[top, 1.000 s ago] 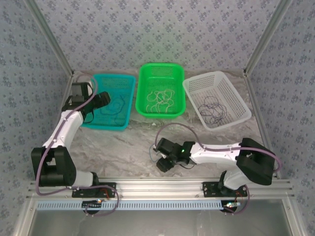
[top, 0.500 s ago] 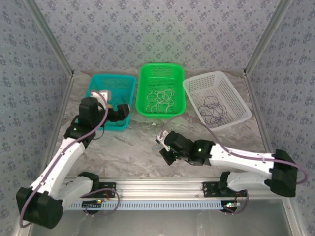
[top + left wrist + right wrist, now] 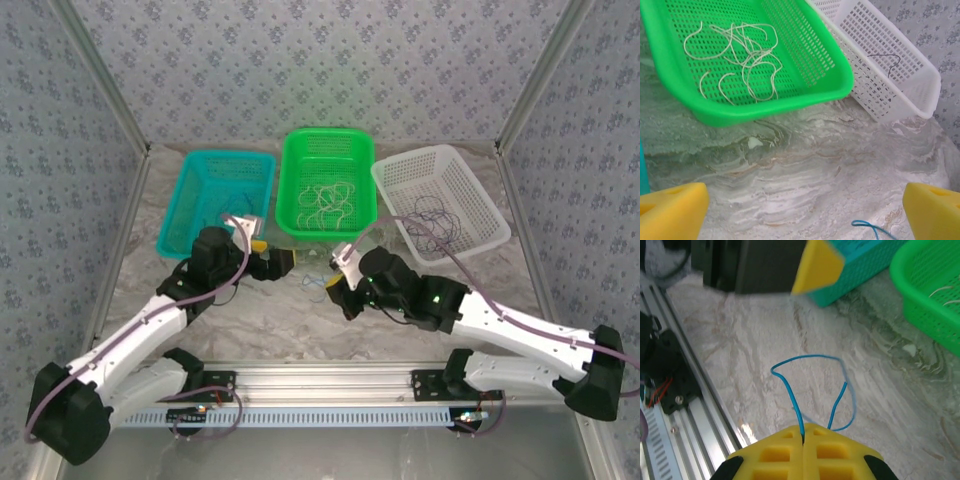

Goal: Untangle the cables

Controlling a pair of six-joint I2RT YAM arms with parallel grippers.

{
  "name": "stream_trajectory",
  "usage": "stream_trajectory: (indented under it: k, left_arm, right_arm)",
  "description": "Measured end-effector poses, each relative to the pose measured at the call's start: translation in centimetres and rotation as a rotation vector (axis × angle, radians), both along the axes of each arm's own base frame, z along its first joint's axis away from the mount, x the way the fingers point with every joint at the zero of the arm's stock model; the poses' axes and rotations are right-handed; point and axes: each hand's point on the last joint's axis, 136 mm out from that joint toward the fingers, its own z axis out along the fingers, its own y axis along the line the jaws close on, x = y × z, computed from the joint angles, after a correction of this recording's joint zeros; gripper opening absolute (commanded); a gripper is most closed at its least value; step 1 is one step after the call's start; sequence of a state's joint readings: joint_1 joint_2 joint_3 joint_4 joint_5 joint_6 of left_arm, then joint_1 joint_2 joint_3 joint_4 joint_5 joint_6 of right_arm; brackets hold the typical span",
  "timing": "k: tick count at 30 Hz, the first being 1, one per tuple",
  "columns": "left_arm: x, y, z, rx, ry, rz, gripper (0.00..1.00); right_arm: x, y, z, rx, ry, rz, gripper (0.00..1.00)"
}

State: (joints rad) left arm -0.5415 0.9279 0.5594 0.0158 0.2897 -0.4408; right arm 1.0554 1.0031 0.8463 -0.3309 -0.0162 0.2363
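Right gripper (image 3: 803,434): pinched shut on one end of the blue cable (image 3: 810,357), whose loop reaches out over the marbled table (image 3: 740,350).
Left gripper (image 3: 802,212): jaws spread wide, holding nothing (it faces the right gripper, the blue loop between them).
Cream cables (image 3: 747,60): lying loose in the green basket (image 3: 765,107).
Dark cables (image 3: 437,232): in the white basket (image 3: 440,153).

Marbled grey-white table (image 3: 260,315), and three baskets standing in a row along its far side; teal basket (image 3: 178,205) on the left; green basket (image 3: 283,190) in the middle, just beside it; white basket (image 3: 478,195) on the right, angled.
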Motion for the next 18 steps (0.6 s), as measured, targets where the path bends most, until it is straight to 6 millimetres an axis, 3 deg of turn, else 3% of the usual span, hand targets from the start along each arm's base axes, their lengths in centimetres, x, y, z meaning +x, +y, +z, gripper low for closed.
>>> stream_trajectory:
  k: [10,18]
  left_arm:
    - [-2.2,-0.9,-1.1,-0.152,0.027,0.044,1.0]
    - [-2.0,-2.0,1.5,-0.266,-0.023,0.064,0.99]
  right_arm:
    - [1.6,-0.2,4.1,0.226,-0.041,-0.073,0.0]
    - [1.4,0.6,5.8,0.31,-0.057,-0.043,0.0]
